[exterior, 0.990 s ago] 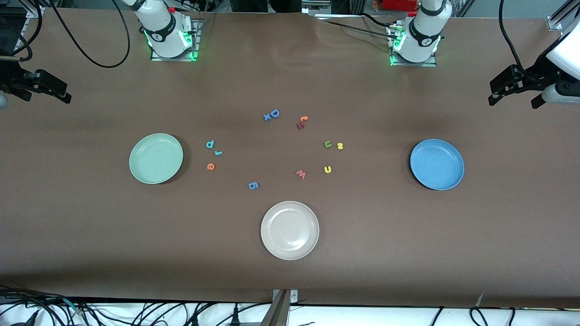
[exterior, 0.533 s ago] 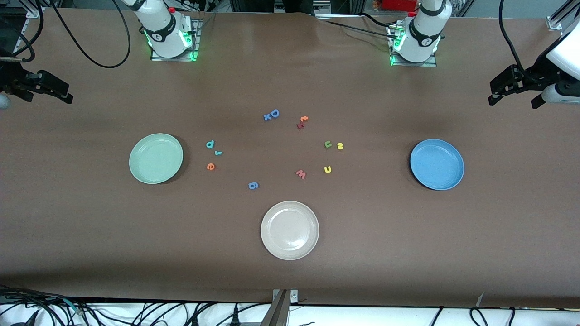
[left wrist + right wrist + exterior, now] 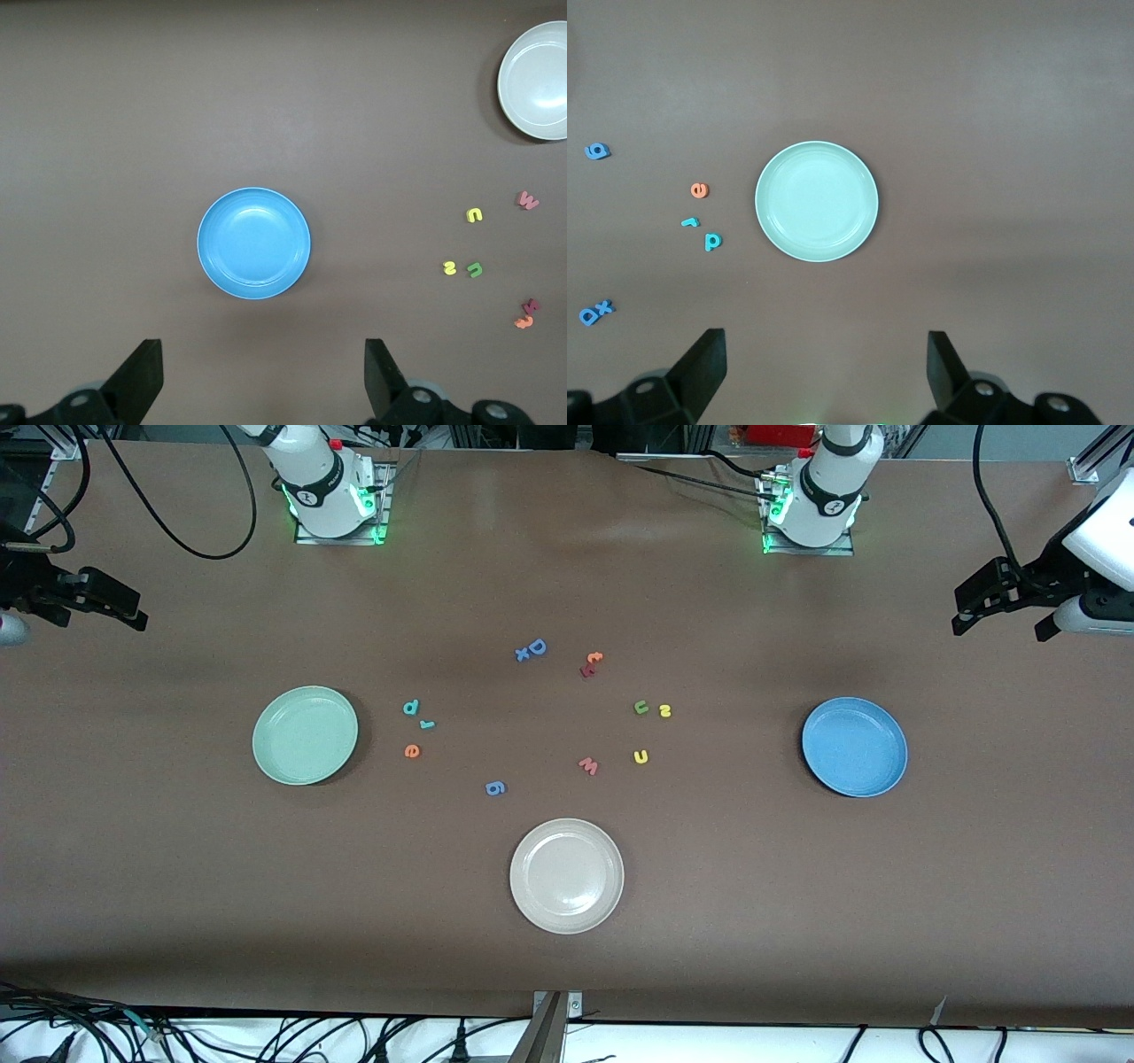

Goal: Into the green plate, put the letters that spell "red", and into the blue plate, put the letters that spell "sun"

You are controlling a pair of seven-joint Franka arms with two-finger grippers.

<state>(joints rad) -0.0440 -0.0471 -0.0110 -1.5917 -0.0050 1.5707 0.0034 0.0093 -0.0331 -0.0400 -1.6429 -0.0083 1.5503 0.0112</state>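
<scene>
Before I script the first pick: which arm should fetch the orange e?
Right, probably. The e lies beside the green plate, toward the right arm's end; the right tool, open, is above that plate. The left tool is above the blue plate.

The right gripper [image 3: 124, 607], held high over the right arm's end of the table, has barely moved from a second ago. The left gripper [image 3: 1001, 607], over the left arm's end of the table, has barely moved in the front view either.
</scene>
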